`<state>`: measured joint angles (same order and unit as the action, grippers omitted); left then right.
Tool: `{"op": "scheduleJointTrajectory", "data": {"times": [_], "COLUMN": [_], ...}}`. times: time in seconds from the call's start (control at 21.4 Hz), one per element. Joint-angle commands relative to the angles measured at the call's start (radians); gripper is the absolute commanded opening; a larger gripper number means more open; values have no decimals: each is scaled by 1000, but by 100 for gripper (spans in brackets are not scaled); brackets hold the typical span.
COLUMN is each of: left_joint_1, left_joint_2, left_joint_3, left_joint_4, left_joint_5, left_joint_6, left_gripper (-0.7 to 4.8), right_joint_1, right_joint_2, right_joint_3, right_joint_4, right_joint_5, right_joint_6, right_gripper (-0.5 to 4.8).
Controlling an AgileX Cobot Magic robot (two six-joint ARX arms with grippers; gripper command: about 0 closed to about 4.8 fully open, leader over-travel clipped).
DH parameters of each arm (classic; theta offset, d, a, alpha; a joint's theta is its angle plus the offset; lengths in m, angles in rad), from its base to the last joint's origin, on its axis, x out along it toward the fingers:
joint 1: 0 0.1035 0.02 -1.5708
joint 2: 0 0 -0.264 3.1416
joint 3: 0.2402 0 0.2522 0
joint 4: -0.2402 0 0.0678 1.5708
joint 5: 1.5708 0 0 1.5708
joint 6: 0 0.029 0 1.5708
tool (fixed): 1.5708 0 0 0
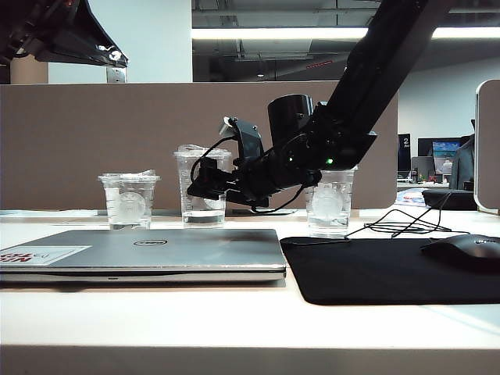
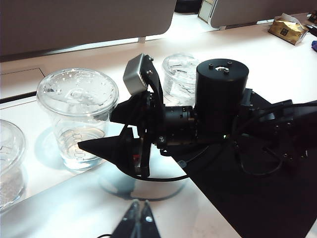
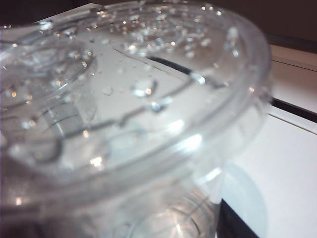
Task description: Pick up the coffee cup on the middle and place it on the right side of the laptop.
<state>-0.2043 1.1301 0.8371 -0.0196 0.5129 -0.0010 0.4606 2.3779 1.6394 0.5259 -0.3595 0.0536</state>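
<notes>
Coffee cup beside right claw

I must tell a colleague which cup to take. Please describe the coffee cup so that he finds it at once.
Behind the closed silver laptop stand three clear lidded cups in a row. The coffee cup is the middle one, beside the right gripper. It is the tallest, taller than the two squatter cups either side.

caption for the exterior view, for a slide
Right gripper at the middle coffee cup, behind the closed laptop.
</notes>
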Motion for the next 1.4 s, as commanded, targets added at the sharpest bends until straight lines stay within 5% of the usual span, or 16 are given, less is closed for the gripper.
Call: {"op": "scheduleJointTrajectory", "data": {"times": [0.05, 1.07, 1.4], "left_joint_1": [0, 1, 1], "left_joint_2": [-3, -3, -3], "left_joint_3": [3, 2, 3], "left_joint_4": [7, 6, 6], "left_joint_5": [4, 4, 4], "left_joint_6": [-3, -3, -3], "left_gripper": [-5, -5, -5], "right_joint_1": [3, 0, -21], "right_joint_2": [-6, -64, -87], "right_joint_3": [5, 5, 2], "right_joint_4": [32, 32, 27], "right_joint_5": [-2, -70, -182], "right_joint_6": [2, 2, 42], "right_gripper": [339, 323, 322]}}
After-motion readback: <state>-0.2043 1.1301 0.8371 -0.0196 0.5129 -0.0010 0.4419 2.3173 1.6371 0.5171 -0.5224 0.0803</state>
